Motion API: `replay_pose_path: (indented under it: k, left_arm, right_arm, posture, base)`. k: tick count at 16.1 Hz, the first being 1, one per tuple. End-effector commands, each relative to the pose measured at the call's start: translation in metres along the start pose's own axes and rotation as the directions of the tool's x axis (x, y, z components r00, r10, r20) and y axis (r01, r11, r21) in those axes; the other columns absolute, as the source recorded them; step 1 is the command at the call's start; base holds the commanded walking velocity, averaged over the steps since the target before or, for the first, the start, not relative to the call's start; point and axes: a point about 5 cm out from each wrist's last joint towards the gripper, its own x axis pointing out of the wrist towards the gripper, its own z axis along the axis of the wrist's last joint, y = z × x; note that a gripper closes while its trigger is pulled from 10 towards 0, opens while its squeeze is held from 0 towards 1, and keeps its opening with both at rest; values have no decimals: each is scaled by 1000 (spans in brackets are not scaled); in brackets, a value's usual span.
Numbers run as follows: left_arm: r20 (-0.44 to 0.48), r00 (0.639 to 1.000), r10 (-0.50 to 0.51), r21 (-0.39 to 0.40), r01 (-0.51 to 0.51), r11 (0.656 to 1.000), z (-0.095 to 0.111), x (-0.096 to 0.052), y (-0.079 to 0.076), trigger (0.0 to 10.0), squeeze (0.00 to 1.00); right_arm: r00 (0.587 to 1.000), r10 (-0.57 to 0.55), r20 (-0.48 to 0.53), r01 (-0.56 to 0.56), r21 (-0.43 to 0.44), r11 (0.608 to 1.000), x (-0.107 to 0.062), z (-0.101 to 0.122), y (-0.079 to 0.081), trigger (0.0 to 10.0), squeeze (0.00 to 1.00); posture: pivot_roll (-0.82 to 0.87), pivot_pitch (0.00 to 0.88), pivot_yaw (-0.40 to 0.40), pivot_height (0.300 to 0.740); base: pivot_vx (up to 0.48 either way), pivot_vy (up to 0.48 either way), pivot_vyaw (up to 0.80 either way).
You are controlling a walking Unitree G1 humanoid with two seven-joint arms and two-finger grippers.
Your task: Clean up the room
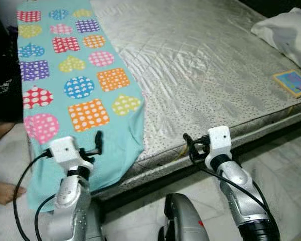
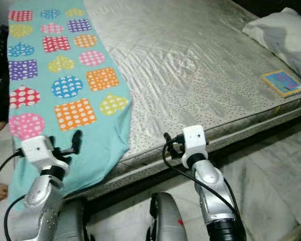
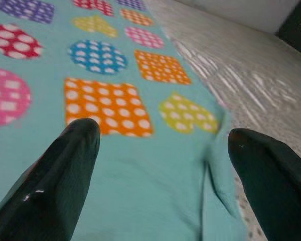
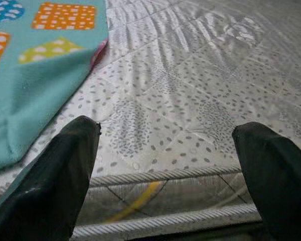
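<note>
Evenly and brightly lit from above. Soft sheen and pale glare on the mattress (image 1: 200, 65). Dark shade beneath the bed edge. Slightly soft throughout; wrist views blurred up close on the black fingers (image 3: 60, 175).

Blanket (image 1: 78, 95) is lying along mattress (image 1: 200, 65) left side, draping over near edge; pillow (image 1: 288, 32) sitting far right, book (image 1: 292, 83) near it.

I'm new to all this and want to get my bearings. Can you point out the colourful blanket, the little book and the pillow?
Teal patterned blanket (image 1: 85, 90), left eye view, on a blue dotted circle mid-cloth.
Small book (image 1: 293, 83), left eye view, on its blue cover.
White pillow (image 1: 290, 31), left eye view, on its near upper surface.
</note>
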Motion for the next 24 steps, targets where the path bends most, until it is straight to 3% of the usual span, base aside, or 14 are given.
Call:
replay_pose_path:
  k: [1, 7, 10, 14, 16, 20, 24]
  left_arm:
    - [-24, 999, 21, 10, -21, 1000, -3, -5, 6, 10000, 0]
    - [-63, 977, -205, 94, 210, 973, 3, -33, -19, 10000, 0]
    - [-75, 969, -237, 95, 244, 965, 6, -43, -27, 10000, 0]
    - [-103, 971, -217, 110, 228, 967, 6, -55, -24, 10000, 0]
    - [-107, 967, -232, 162, 248, 955, 5, -51, -27, 10000, 0]
    - [-101, 964, -245, 143, 258, 956, 3, -26, -38, 10000, 0]
    - [-104, 945, -309, 106, 319, 942, -10, 0, -62, 10000, 0]
  right_arm:
    - [1000, 2, -23, -2, 5, 1000, 0, -5, 2, 10000, 0]
    - [996, -12, -89, 12, -1, 1000, 27, -9, 4, 10000, 0]
    - [995, -23, -97, 23, 1, 1000, 40, -6, 6, 10000, 0]
    - [993, -33, -110, 32, -12, 999, 49, -9, 8, 10000, 0]
    - [996, -14, -90, 17, 32, 999, 51, -5, 11, 10000, 0]
    - [997, 34, -69, -30, 56, 998, 44, -10, 22, 10000, 0]
    - [997, 55, -55, -52, 52, 997, 16, -20, 32, 10000, 0]
  posture:
    - [-97, 173, -92, 580]
    - [-20, 258, -104, 580]
    - [9, 288, -108, 580]
    - [38, 322, -114, 580]
    - [38, 325, -113, 580]
    - [-23, 309, -95, 580]
    - [-93, 289, -81, 580]
  base:
    - [0, 0, 0]
    - [0, 0, 0]
    - [0, 0, 0]
    - [0, 0, 0]
    - [0, 0, 0]
    - [0, 0, 0]
    - [0, 0, 0]
